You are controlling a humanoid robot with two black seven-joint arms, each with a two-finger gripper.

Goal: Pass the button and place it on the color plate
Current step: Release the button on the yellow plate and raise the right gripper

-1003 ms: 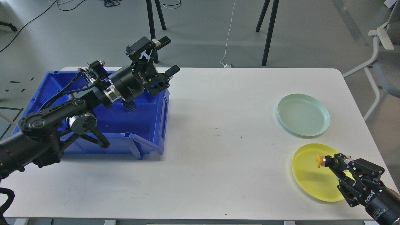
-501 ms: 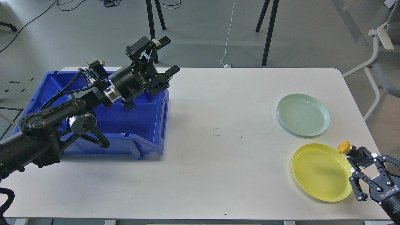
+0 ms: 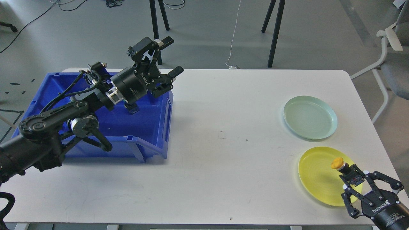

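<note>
At lower right, the right gripper pinches the button by its dark stem, orange cap over the yellow plate. It looks small, light and rigid; the stem suits gripping. The left gripper, upper left, gapes empty.

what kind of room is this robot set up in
Probably a robotics lab or workshop: a white worktable on a bare grey floor, loose cables trailing across it, black stand legs, and an office chair.

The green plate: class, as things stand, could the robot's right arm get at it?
Probably yes. The right gripper is over the yellow plate, with the green plate just beyond; only bare table lies between them.
</note>
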